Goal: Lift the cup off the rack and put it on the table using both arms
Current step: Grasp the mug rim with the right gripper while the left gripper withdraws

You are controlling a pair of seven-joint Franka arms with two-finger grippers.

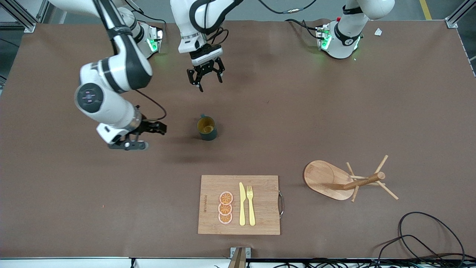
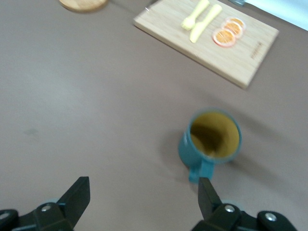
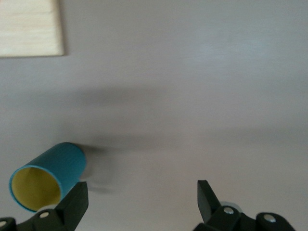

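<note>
The dark teal cup (image 1: 206, 128) stands upright on the brown table (image 1: 334, 111), mouth up, yellowish inside. The wooden rack (image 1: 334, 180) stands toward the left arm's end, nearer the front camera, its pegs bare. My left gripper (image 1: 211, 85) is open and empty over the table, above and apart from the cup. In the left wrist view (image 2: 144, 192) the cup (image 2: 211, 144) shows with its handle turned toward one finger. My right gripper (image 1: 156, 137) is open and empty beside the cup, well above the table, toward the right arm's end. In the right wrist view (image 3: 142, 195) the cup (image 3: 45, 180) is off to one side of the jaws.
A bamboo cutting board (image 1: 260, 208) with a plastic knife, a fork and orange slices lies nearer the front camera than the cup; it also shows in the left wrist view (image 2: 163, 19). Black cables (image 1: 427, 238) lie at the table's front corner by the rack.
</note>
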